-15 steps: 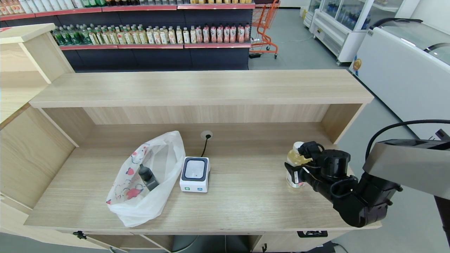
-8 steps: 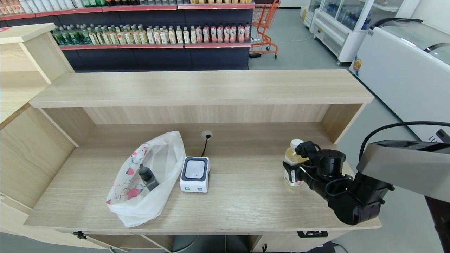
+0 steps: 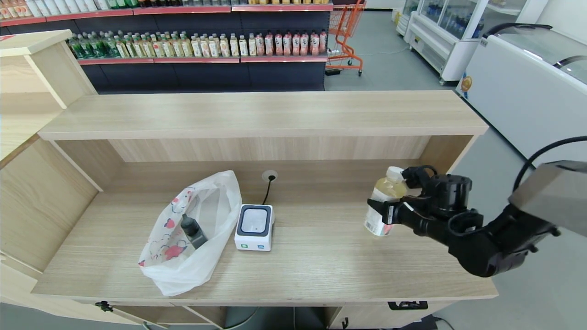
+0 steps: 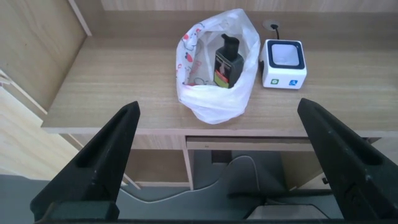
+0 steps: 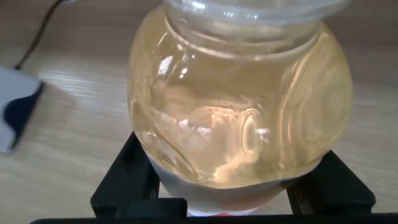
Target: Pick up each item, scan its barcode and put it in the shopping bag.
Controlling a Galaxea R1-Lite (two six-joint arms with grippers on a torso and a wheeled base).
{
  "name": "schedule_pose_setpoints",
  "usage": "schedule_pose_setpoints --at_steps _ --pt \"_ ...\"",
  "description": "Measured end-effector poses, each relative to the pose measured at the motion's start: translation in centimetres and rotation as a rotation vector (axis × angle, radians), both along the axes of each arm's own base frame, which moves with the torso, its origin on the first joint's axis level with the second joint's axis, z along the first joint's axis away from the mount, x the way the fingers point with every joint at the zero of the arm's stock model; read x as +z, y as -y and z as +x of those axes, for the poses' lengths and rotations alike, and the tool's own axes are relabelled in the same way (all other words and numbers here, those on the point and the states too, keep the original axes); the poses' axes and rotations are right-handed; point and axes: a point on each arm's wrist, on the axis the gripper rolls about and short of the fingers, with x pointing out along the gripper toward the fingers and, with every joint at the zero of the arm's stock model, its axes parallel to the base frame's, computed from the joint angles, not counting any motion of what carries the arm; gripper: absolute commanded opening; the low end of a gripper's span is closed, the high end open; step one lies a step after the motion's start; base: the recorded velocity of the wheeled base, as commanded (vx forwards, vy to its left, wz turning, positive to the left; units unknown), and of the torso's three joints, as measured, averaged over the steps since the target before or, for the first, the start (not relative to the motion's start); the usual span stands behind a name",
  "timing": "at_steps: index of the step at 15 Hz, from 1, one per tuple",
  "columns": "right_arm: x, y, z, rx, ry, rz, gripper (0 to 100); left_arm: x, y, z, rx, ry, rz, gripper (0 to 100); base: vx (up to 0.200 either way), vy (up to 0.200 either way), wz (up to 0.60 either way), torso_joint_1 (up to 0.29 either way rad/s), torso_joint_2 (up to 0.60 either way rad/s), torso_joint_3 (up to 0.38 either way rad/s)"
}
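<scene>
A: What does the head view show?

B: The right gripper (image 3: 379,212) is clamped on a clear plastic bottle of pale yellow drink with a white cap (image 3: 390,190). It grips the bottle around the middle, on the label. The bottle leans with its cap tipped toward the back wall, and it looks to hang just clear of the light wooden counter (image 3: 321,266), near the right end.

A: And the rest of that counter?

B: A white box-shaped barcode scanner with a dark-framed window (image 3: 254,227) sits near the middle, well apart from the bottle. A black cable (image 3: 267,190) runs from it back to a round port. Just beside the scanner, on its left, lies a white plastic shopping bag with red prints (image 3: 179,270). Its mouth is open and a dark pump bottle (image 3: 192,231) lies inside.

A: And the left wrist view?

B: The left gripper (image 4: 217,106) is spread wide with nothing between its fingers, and it hovers off the near edge of the counter (image 4: 112,93). Beyond it lie the bag (image 4: 245,68), the pump bottle (image 4: 225,62) inside it, and the scanner (image 4: 283,62) beside it.

A: And the right wrist view?

B: The bottle's rounded shoulder (image 5: 242,124) is seen close up. The right gripper (image 5: 236,199) has its black fingers (image 5: 134,180) pressed against either side of the bottle. A corner of the scanner (image 5: 12,115) shows farther off on the counter (image 5: 74,155).
</scene>
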Motion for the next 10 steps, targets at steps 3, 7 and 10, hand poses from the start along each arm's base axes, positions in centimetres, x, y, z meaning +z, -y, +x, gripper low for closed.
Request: schedule_pose_setpoints --at_steps 3,7,10 --pt "6.4 1.3 -3.0 0.301 -0.023 0.175 0 0.0 0.0 0.0 0.0 0.0 0.0 100 0.0 0.0 0.0 0.0 0.0 0.0" --pt "10.9 1.7 -8.0 0.593 0.013 0.24 0 0.0 0.0 0.0 0.0 0.0 0.0 100 0.0 0.0 0.0 0.0 0.0 0.0" --pt "11.7 1.2 -10.8 0.717 0.023 0.248 0 0.0 0.0 0.0 0.0 0.0 0.0 100 0.0 0.0 0.0 0.0 0.0 0.0"
